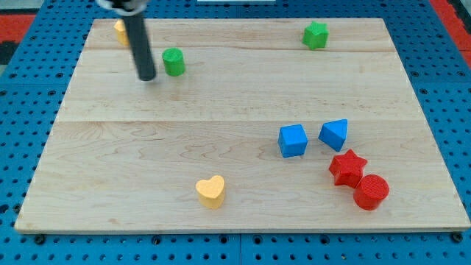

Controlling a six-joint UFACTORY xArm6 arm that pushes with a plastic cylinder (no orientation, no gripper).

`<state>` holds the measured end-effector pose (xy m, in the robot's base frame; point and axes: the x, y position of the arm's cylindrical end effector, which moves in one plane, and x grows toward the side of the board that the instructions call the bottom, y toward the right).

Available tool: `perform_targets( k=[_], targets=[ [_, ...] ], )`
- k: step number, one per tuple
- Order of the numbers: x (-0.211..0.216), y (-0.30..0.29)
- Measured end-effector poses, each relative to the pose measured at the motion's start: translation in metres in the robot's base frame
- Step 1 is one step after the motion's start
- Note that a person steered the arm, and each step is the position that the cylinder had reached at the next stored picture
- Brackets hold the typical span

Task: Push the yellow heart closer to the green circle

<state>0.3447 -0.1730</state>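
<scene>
The yellow heart (pixel 210 191) lies near the view's bottom, left of centre, on the wooden board (pixel 147 147). The green circle (pixel 174 62) stands near the view's top left. My tip (pixel 147 76) is just left of the green circle, a small gap apart, and far above the yellow heart. The rod rises from the tip toward the view's top.
A yellow block (pixel 120 31) sits at the top left, partly hidden behind the rod. A green star (pixel 315 34) is at the top right. A blue cube (pixel 292 140), a blue triangle (pixel 334 134), a red star (pixel 347 168) and a red cylinder (pixel 370 192) cluster at the right.
</scene>
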Motion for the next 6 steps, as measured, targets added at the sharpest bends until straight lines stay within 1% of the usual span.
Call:
perform_targets(
  k=[1, 2, 3, 4, 5, 6],
  targets=[
    [-0.035, 0.047],
    [-0.053, 0.164],
    [-0.066, 0.241],
    [-0.026, 0.21],
    [0.043, 0.135],
    [0.125, 0.077]
  ],
)
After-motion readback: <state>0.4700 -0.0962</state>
